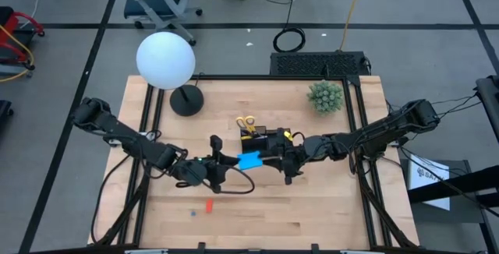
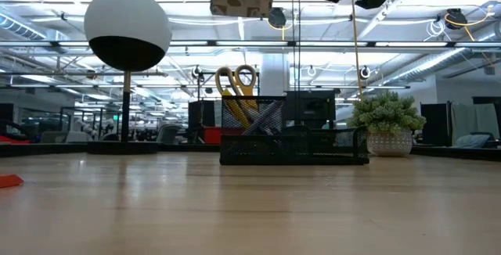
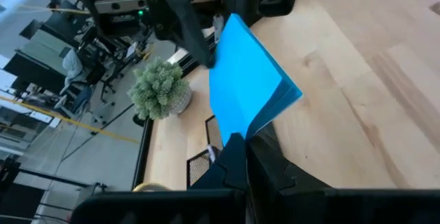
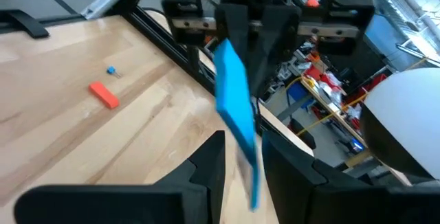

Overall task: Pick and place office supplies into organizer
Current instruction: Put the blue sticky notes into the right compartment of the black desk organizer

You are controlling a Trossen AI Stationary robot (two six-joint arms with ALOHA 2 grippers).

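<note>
A blue square pad (image 1: 249, 160) hangs above the table's middle, between my two grippers. My left gripper (image 1: 231, 161) reaches in from the left and is shut on it. My right gripper (image 4: 244, 145) comes from the right. Its fingers stand on either side of the pad's other end (image 4: 249, 169), with a gap on one side. The black mesh organizer (image 1: 265, 139) stands just behind, with yellow-handled scissors (image 1: 246, 123) upright in its back compartment. A red eraser piece (image 1: 209, 205) and a tiny blue piece (image 1: 192, 213) lie on the near wood. My left gripper pinches the blue pad by one end (image 3: 251, 124) between its two fingers. The fingers come from the table's left, slanting a little downward. The pad is lifted clear of the table and stands tilted on edge, stretching away toward my right gripper.
A lamp with a white globe (image 1: 165, 59) and a black round base (image 1: 186, 100) stands at the far left. A green spiky plant (image 1: 325, 96) sits at the far right. Black frame rails (image 1: 148, 110) run along the table's sides. Bare wood lies along the near edge.
</note>
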